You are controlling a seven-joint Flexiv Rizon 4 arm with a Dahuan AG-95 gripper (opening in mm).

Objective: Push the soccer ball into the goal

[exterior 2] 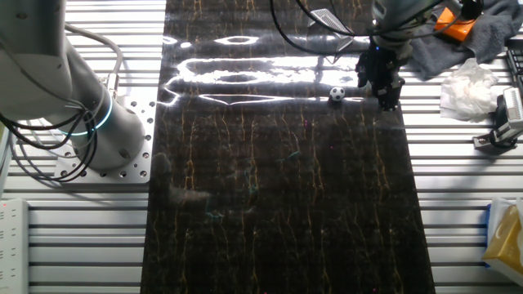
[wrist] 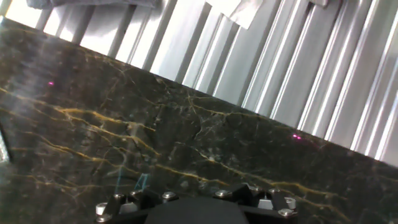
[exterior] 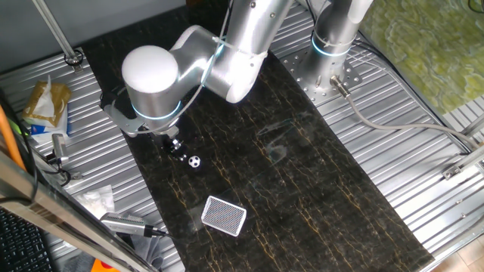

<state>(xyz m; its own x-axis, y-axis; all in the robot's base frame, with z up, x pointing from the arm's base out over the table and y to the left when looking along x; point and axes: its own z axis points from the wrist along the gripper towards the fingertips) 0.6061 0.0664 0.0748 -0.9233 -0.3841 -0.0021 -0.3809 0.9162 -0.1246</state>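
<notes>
Our main risk is a glancing push: if we meet the small black-and-white soccer ball (exterior: 194,162) off-centre, it could roll wide of the white-rimmed grey mesh goal (exterior: 224,216) or off the dark marble-patterned surface (exterior: 302,174). The ball rests just beside our black two-finger hand (exterior: 175,146), on the side towards the goal, which lies near. We hold nothing; our hand is about three-quarters open.

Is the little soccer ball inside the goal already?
No, the soccer ball sits on the dark mat beside the end effector, apart from the goal.
</notes>
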